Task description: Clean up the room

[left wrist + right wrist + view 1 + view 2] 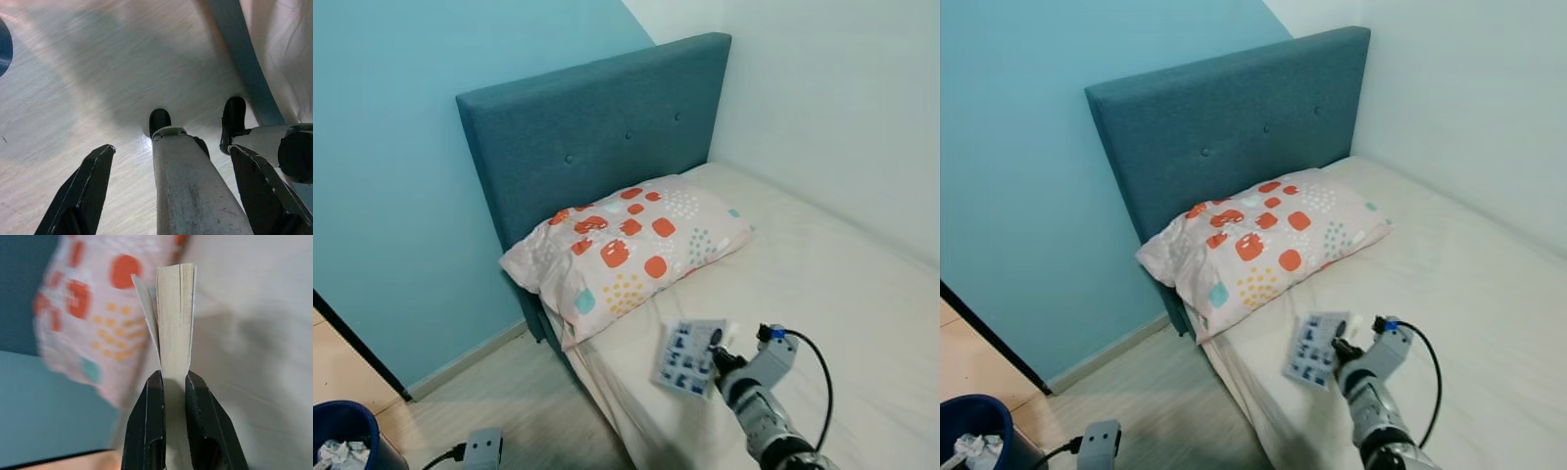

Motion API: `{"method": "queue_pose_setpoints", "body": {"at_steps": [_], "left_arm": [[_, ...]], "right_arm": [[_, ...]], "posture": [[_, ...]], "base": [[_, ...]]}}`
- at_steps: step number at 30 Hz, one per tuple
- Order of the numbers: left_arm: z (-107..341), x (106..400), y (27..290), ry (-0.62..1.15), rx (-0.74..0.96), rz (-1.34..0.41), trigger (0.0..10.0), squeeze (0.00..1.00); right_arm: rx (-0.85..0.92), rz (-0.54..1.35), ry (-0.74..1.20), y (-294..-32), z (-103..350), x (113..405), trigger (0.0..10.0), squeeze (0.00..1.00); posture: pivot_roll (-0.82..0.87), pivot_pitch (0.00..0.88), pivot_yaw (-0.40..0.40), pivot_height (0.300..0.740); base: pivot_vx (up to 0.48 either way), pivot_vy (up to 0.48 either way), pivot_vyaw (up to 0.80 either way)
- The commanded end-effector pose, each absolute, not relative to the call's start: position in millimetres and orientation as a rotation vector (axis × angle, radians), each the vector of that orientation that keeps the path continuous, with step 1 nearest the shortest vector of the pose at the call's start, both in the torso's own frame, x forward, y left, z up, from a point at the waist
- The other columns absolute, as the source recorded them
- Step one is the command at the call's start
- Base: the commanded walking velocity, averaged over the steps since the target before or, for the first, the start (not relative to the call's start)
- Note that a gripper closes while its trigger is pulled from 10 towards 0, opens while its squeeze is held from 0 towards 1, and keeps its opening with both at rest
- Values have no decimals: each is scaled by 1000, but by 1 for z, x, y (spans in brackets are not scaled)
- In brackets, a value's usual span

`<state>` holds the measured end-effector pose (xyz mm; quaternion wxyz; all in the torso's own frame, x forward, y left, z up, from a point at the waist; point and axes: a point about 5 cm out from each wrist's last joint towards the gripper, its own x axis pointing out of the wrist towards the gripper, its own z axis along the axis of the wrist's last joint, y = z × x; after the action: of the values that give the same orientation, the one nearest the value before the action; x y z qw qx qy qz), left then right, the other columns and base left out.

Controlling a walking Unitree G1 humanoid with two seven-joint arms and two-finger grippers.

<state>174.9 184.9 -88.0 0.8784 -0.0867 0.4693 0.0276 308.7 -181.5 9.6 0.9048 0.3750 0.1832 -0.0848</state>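
Bed [842,264] lay bare save the patterned pillow [626,245] at its 11 o'clock corner by the headboard [587,137]. You had the right gripper [173,382] over the mattress's near edge, jaws clamped on a small booklet [688,356], lifted clear. Left gripper [168,161] hung spread wide and empty above the floor. Blue bin [342,431] at 8 o'clock held crumpled paper. Judged: booklet picked up, putting away remained.

I see a pillow [628,250] on the bed [842,294] against the headboard [587,137], my right gripper [720,360] holding a booklet [687,356] over the bed's near edge, a bin [342,436] on the floor [509,401] far left
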Motion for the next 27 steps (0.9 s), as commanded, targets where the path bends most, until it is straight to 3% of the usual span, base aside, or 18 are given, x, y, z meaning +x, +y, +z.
{"method": "queue_pose_setpoints", "body": {"at_steps": [1, 6, 18, 27], "left_arm": [[-92, 167, 185, 1005, -182, 58, 10000, 0], [-92, 165, 186, 1011, -175, 54, 10000, 0], [-97, 150, 195, 1035, -154, 56, 10000, 0], [-92, 160, 196, 1007, -141, 41, 10000, 0]], "right_arm": [[828, -171, 316, -184, 21, 318, 10000, 0], [850, -173, 285, -187, 32, 327, 10000, 0], [853, -211, 231, -199, 48, 339, 10000, 0], [914, -202, 234, -195, 43, 336, 10000, 0]], "posture": [[-25, 105, 21, 740], [-11, 126, 24, 740], [14, 172, 27, 692], [21, 187, 34, 662]], "base": [[0, 0, 0], [0, 0, 0], [0, 0, 0], [0, 0, 0]]}}
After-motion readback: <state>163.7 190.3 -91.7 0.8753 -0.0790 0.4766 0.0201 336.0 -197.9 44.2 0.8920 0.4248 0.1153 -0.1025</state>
